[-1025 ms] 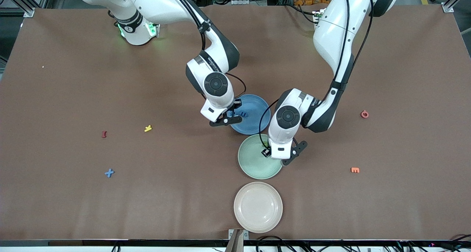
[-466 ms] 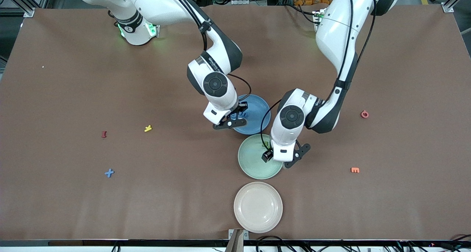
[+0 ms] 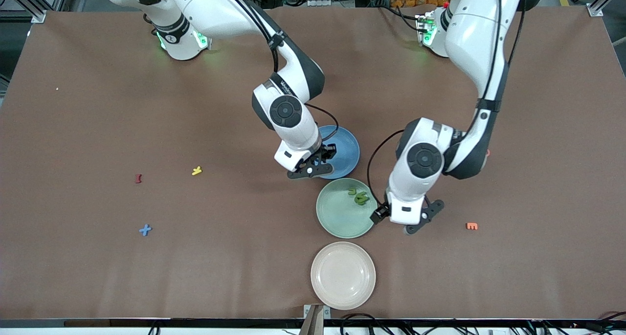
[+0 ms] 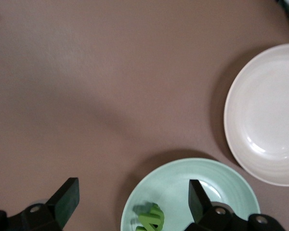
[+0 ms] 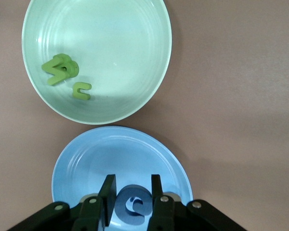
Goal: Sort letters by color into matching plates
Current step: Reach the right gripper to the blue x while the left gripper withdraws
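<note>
The right gripper (image 3: 317, 167) is over the blue plate (image 3: 345, 146), and its jaws are clenched on a dark blue letter (image 5: 133, 204), as the right wrist view shows. The left gripper (image 3: 410, 222) is over the brown surface (image 3: 513, 276), just beside the rim of the green plate (image 3: 337, 217) toward the left arm's end. Its jaws are released and hold nothing.

Inside the green plate lie green letters (image 3: 358, 196), close together near the rim that faces the blue plate. The two plates are almost touching, the green one nearer to the front camera. A cream plate (image 3: 343, 275) stands nearer still.

A blue letter (image 3: 145, 230) lies on the surface toward the right arm's end, well apart from the plates. There are also a yellow letter (image 3: 196, 170) and a red letter (image 3: 138, 178) there. An orange letter (image 3: 472, 226) lies toward the left arm's end.
</note>
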